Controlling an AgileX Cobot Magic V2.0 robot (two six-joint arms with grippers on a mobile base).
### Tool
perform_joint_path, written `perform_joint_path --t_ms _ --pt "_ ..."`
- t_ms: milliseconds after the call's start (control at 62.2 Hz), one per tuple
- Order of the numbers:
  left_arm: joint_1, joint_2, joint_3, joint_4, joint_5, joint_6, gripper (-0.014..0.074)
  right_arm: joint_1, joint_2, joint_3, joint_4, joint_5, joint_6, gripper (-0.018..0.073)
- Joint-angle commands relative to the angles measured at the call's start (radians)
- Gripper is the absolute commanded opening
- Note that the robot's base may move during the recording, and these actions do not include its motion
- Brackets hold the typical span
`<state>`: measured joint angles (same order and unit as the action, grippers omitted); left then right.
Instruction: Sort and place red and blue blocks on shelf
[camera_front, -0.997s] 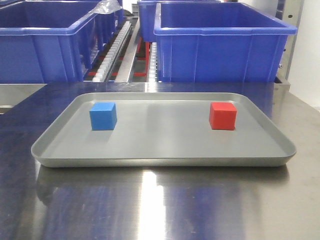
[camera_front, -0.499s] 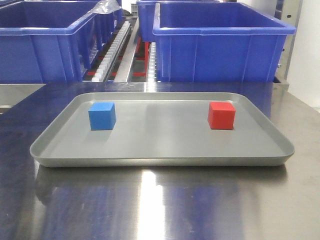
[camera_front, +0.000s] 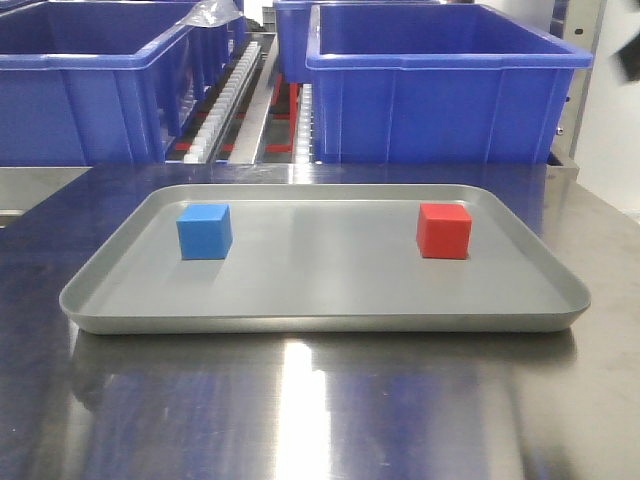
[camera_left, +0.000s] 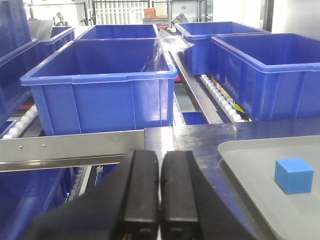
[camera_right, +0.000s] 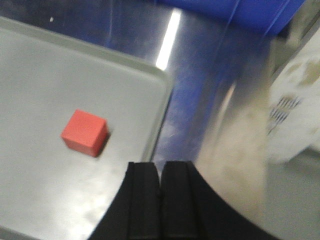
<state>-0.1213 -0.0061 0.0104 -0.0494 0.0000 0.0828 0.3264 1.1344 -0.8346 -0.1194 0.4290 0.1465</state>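
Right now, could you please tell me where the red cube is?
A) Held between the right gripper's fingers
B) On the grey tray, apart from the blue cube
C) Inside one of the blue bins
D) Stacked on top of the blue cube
B: the red cube rests on the grey tray, with bare tray between it and the blue cube, and the right gripper is shut with nothing in it.
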Motion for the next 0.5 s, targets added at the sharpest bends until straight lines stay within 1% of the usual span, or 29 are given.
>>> perform_joint_path --t_ms 0,64,129,161,225,322,402,434,483 --pt "-0.007 -0.017 0.025 -0.001 -0.083 0.001 0.0125 0.038 0.094 -0.128 -0.003 0.071 0.141 0.0058" --pt "-0.007 -0.017 0.025 -0.001 -0.083 0.001 0.0125 0.063 0.168 -0.194 -0.003 0.177 0.241 0.0058" --pt "-0.007 -0.017 0.025 -0.001 -0.083 0.001 0.0125 0.084 0.235 -0.26 -0.003 0.266 0.301 0.0062" --pt "-0.007 -0.017 0.025 -0.001 -0.083 0.001 0.0125 0.094 0.27 -0.296 -0.003 0.314 0.32 0.0062" --pt "-0.007 -0.017 0.025 -0.001 -0.083 0.001 0.0125 0.109 0.329 -0.359 -0.002 0.386 0.328 0.0078" --pt "-0.007 -0.017 0.025 -0.001 -0.083 0.001 0.0125 0.132 0.405 -0.443 -0.003 0.475 0.318 0.0167" --pt "-0.007 -0.017 0.025 -0.001 -0.083 0.001 0.0125 0.145 0.459 -0.505 -0.005 0.512 0.292 0.0294" --pt "-0.007 -0.017 0.025 -0.001 -0.083 0.001 0.0125 0.149 0.479 -0.531 -0.003 0.521 0.293 0.0355" --pt "-0.007 -0.017 0.025 -0.001 -0.083 0.001 0.0125 0.152 0.506 -0.564 0.004 0.533 0.293 0.0424"
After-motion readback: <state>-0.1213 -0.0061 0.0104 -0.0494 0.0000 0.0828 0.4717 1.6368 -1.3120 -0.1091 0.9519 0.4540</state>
